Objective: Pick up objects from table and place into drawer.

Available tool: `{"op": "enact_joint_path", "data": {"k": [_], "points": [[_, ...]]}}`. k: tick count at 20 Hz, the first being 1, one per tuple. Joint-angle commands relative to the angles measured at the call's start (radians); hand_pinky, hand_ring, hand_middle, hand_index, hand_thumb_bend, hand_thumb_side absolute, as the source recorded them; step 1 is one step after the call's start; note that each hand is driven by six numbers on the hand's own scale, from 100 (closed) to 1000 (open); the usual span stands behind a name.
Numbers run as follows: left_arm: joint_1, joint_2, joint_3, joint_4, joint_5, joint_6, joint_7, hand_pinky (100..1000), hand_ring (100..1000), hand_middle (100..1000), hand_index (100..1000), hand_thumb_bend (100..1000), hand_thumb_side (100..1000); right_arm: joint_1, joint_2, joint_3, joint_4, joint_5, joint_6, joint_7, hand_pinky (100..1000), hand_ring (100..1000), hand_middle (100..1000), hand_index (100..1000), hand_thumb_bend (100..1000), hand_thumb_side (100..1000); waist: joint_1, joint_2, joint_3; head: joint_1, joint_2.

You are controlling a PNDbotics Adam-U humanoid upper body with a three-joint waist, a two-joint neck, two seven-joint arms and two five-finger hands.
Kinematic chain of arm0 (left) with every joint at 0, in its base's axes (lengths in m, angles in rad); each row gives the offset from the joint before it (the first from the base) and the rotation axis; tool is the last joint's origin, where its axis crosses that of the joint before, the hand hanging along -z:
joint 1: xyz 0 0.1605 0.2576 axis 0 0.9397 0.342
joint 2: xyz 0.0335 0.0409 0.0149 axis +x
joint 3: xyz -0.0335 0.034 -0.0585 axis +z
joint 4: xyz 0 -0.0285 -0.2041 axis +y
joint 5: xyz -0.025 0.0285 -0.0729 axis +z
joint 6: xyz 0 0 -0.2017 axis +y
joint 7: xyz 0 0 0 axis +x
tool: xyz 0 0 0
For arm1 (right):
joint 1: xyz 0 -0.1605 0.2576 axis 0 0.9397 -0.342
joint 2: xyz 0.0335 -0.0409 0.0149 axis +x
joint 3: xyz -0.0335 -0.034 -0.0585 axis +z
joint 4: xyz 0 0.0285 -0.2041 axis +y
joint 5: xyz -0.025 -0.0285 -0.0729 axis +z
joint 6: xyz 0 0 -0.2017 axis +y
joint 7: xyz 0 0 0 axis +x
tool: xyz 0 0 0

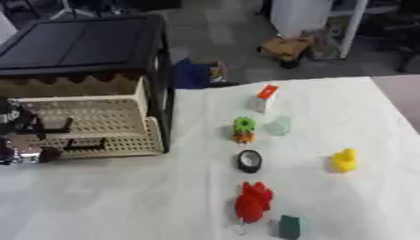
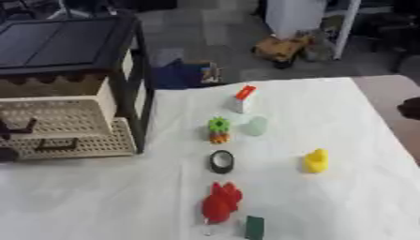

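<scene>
A black-framed cabinet (image 1: 90,47) stands at the left, and its beige perforated drawer (image 1: 90,126) is pulled out over the table. My left hand (image 1: 18,136) shows black and silver at the left edge, against the drawer's front left part. On the white table lie a white box with an orange top (image 1: 263,98), a green and orange toy (image 1: 243,129), a pale green piece (image 1: 280,125), a black tape roll (image 1: 249,161), a yellow duck (image 1: 344,160), a red toy (image 1: 252,201) and a dark green block (image 1: 288,227).
The white table (image 1: 123,201) reaches from the drawer to the right edge. Behind it on the floor are a blue thing (image 1: 193,74) and a yellow toy truck (image 1: 285,48). A dark shape (image 2: 410,108) shows at the right edge; I cannot make it out.
</scene>
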Motion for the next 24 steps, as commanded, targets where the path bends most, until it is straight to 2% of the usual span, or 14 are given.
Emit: {"op": "enact_joint_path", "data": {"k": [1,13,24], "points": [[0.006,0.065,0.008,-0.055,0.028,0.038,0.040,100,100,100,735,471,1000,-0.008,-0.021,-0.013,-0.016,-0.005,0.000,-0.005,660,621,565,912,189,785,-0.003,-0.020,0.002,0.000,-0.010],[0.119,0.140,0.010,-0.236,0.108,0.156,0.136,100,100,100,729,435,1000,-0.012,-0.019,-0.015,-0.016,-0.005,-0.001,-0.010,659,621,566,911,187,783,-0.008,-0.019,0.004,0.001,-0.007],[0.194,0.173,0.017,-0.335,0.115,0.188,0.132,100,100,100,720,427,1000,-0.014,-0.016,-0.017,-0.016,-0.006,-0.001,-0.013,659,621,566,911,185,782,-0.015,-0.018,0.006,0.007,-0.003]]}}
